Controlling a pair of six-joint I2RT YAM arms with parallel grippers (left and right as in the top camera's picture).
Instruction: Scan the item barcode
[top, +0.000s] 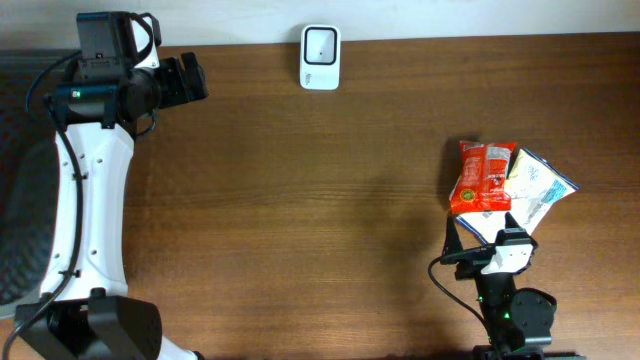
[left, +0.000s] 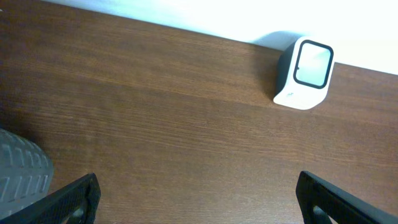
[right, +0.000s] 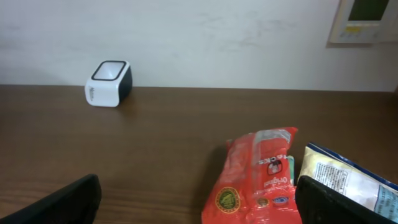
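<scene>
The scanner is standing at the far edge of the table, near the middle of that edge, with its window facing up and out over the wood. A red packet is lying flat on the right side of the table, well apart from the scanner. A white packet with blue edging is lying just beside it on the right, and the two are touching or overlapping along their inner edges.

The right gripper is sitting at the near end of these packets with its jaws spread wide and nothing clamped between them. In the right wrist view the lower end of the red packet is reaching in between the two fingers, while the white packet is lying partly behind the other finger. Whether either finger is touching a packet cannot be told.

The left gripper is hanging over the far left corner of the table, pointing towards the scanner but well short of it. Its jaws are also standing wide apart and holding nothing
</scene>
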